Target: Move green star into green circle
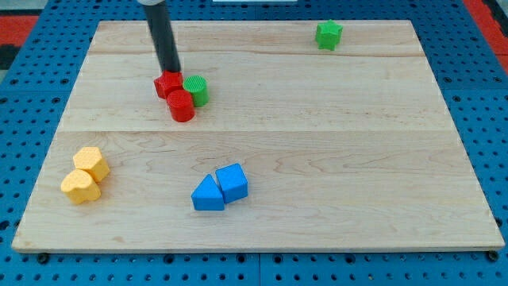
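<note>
The blue triangular block point(208, 194) and blue cube point(232, 182) touch near our surface's point(317, 159) bottom edge. The green star point(328, 34) sits near the top right corner, well apart from the green circle point(197, 90). Our tip point(170, 73) touches a red block point(167, 83) beside that circle, with a red cylinder point(182, 106) adjoining. We carry no hand. Two yellow blocks point(86, 175) occupy the bottom left corner.

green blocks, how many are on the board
2. The green star sits alone near the view's top right. The green circle is at upper left, touching the red blocks beside my tip. None looks hidden.
</note>
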{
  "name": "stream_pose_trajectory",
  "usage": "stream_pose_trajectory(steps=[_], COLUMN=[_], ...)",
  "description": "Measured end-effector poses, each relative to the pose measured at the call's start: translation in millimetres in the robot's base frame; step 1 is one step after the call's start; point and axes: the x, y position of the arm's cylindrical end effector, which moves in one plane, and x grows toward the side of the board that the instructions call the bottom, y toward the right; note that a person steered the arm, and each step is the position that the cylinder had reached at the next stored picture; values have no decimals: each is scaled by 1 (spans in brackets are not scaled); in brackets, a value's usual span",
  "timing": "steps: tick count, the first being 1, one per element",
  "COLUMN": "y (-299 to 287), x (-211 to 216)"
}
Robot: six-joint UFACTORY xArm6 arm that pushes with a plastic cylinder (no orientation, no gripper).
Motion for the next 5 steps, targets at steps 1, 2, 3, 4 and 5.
stream_pose_trajectory(steps=[1,2,3,4,5], y=[0,45,96,154,218], x=[0,-19,-19,-21,-25])
